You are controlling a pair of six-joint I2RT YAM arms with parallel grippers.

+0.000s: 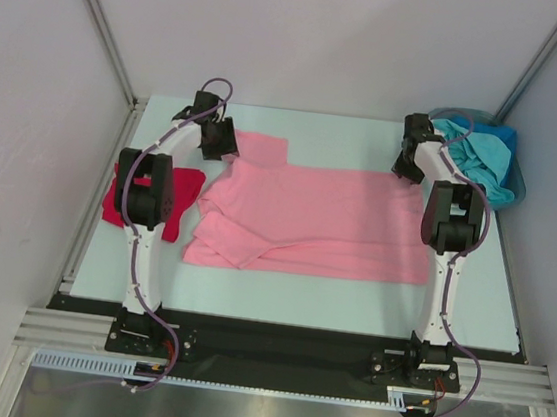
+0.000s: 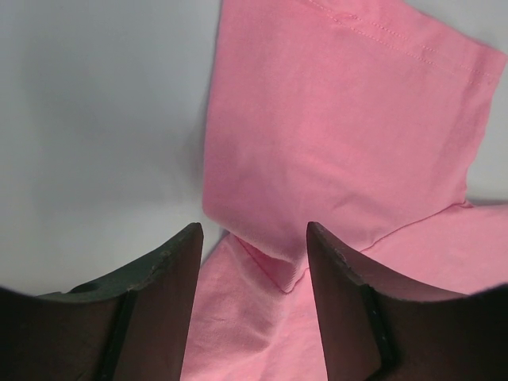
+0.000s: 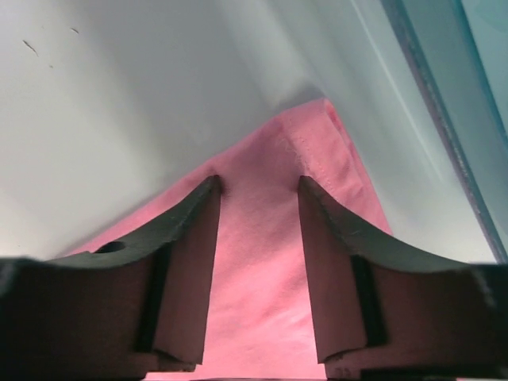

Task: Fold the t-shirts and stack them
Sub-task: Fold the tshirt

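The soft light pink t-shirt lies flat along the bench, long axis left-right, left gripper gaping over its far sleeve, right gripper half-open astride its far corner, nothing held.

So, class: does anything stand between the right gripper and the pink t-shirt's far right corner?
Nothing visible does. The right gripper hangs directly over that corner of the pink t-shirt, jaws apart, with only bare cloth showing between them.
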